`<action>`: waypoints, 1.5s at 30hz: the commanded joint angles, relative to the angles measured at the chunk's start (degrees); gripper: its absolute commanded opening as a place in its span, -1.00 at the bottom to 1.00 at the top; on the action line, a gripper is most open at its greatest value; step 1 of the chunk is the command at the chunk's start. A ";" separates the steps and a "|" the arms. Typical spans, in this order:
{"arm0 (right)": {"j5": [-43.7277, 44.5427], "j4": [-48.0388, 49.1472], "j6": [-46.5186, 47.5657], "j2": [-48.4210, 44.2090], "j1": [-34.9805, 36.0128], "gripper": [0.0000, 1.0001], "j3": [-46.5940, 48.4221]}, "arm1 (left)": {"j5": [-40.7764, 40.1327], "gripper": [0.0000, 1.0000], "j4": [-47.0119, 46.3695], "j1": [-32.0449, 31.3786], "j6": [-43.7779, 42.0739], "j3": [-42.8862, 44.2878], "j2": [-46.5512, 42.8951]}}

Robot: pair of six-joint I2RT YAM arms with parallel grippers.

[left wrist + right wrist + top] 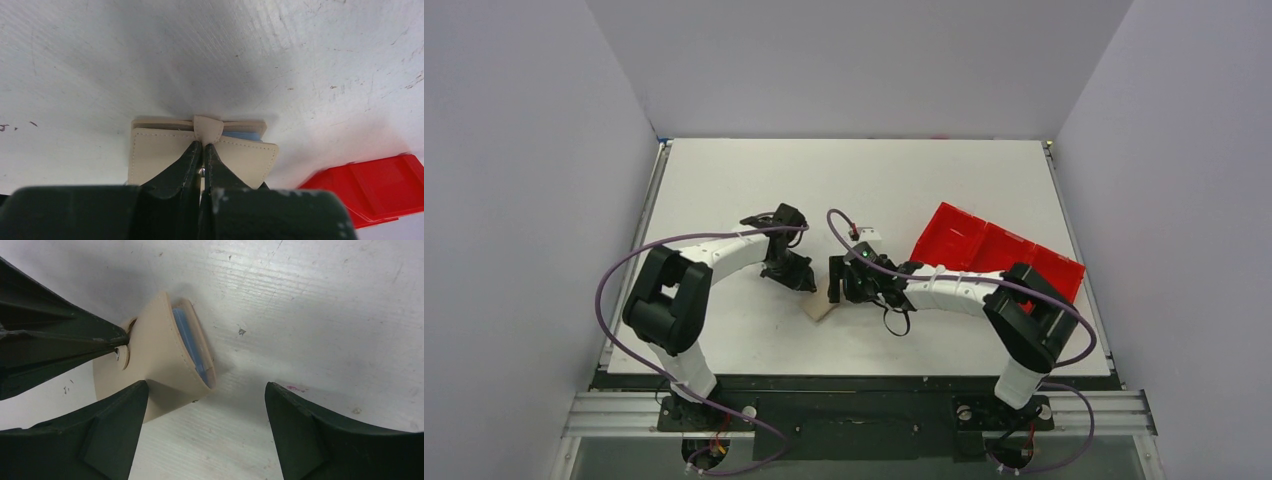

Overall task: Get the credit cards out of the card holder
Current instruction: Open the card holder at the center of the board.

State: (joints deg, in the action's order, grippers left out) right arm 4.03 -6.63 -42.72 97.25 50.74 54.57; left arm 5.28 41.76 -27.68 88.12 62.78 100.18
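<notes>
Mid-table, toward the near side, a small tan folding card holder [822, 310] lies btwn both claws. A red plastic compartment tray [999, 250] sits to the right, well apart. The holder's mouth gapes w/ a light-blue card [190, 342] edge showing inside. The left gripper [202, 147] is pinched tight on the holder's strap tab. The right gripper [206, 385] gapes wide w/ nothing held, holder just beside one finger. The holder is well apart from every edge of the white table [874, 180].

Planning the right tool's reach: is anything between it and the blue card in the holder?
Nothing visible. The right tool is open beside the card holder, which gapes, showing the blue card edge. The left tool pinches the strap on the other side.
</notes>
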 commanded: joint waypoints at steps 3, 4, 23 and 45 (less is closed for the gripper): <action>-1.82 3.13 -0.47 2.63 0.56 0.52 1.70 | 3.89 -1.00 -3.60 -0.38 1.99 -1.85 -0.92; -1.57 2.90 -0.51 2.87 0.58 0.49 1.78 | 4.27 -1.00 -4.29 -0.37 2.07 -2.04 -1.23; 1.17 -1.10 0.74 7.75 -1.72 -0.25 3.26 | 8.20 -1.00 -8.19 2.70 -3.44 -7.21 -6.18; 2.03 -6.26 3.50 4.75 -4.61 0.19 8.77 | 15.60 -1.00 -13.48 7.29 -18.22 -11.26 -16.27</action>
State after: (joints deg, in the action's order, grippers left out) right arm 2.11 -8.71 -40.80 104.07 46.85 60.34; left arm 18.52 30.74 -20.82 72.44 52.07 87.81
